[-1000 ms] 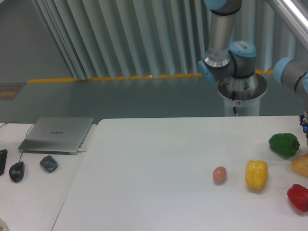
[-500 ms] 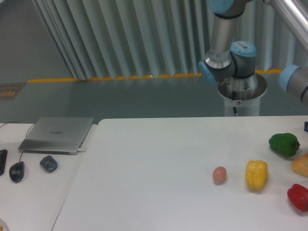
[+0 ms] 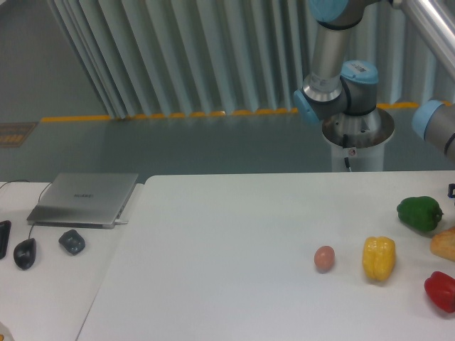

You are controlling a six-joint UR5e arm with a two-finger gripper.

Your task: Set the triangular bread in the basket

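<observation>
The triangular bread [image 3: 444, 245] is a golden-orange toasted lump at the right edge of the white table [image 3: 234, 241], cut off by the frame. It lies between the green bell pepper [image 3: 419, 213] and the red bell pepper [image 3: 441, 290]. The basket is out of view. The gripper's fingers are out of frame to the right; only the arm's joints [image 3: 341, 85] and a sliver of a blue part [image 3: 452, 190] at the edge show.
A yellow bell pepper [image 3: 378, 258] and a small pinkish-brown egg [image 3: 324, 258] lie left of the bread. A closed laptop [image 3: 84, 198], a black mouse [image 3: 25, 253] and a dark lump [image 3: 72, 242] sit on the left desk. The robot pedestal [image 3: 357, 138] stands behind the table.
The arm's wrist section at the right edge has moved further right and down, so less of it shows. The objects on the table have not moved.
</observation>
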